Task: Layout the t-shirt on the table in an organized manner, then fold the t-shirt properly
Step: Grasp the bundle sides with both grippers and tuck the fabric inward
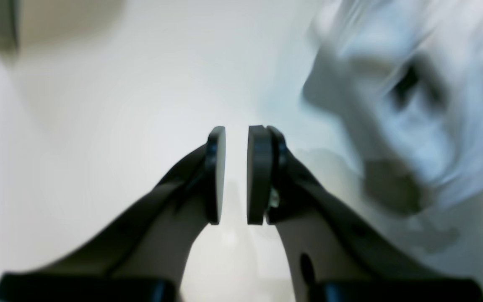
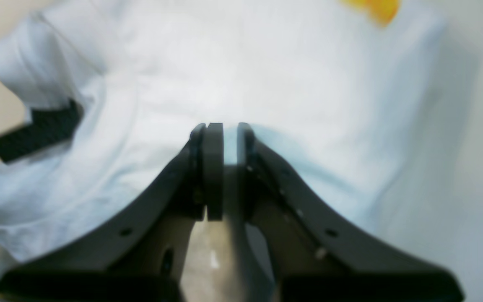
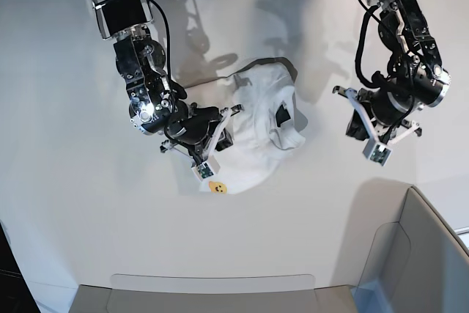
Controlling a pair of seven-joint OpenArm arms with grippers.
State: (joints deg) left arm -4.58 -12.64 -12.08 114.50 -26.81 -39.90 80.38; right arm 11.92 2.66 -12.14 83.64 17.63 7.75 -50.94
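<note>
The white t-shirt [image 3: 260, 133] lies crumpled in the middle of the white table [image 3: 88, 181], with a yellow print [image 3: 217, 187] at its near edge. My right gripper [image 3: 226, 124] is at the shirt's left edge. In the right wrist view its pads [image 2: 214, 167] stand close together with the t-shirt [image 2: 266, 75] beyond them, and the black neck tag [image 2: 36, 130] shows to the left. My left gripper [image 3: 352, 124] hovers to the right of the shirt, apart from it. Its jaws [image 1: 236, 130] show a narrow empty gap, and the t-shirt [image 1: 413, 105] is blurred at upper right.
A grey bin-like corner piece [image 3: 418, 254] stands at the near right of the table. A low grey rim [image 3: 212, 295] runs along the near edge. White tabletop surrounds the shirt on all sides.
</note>
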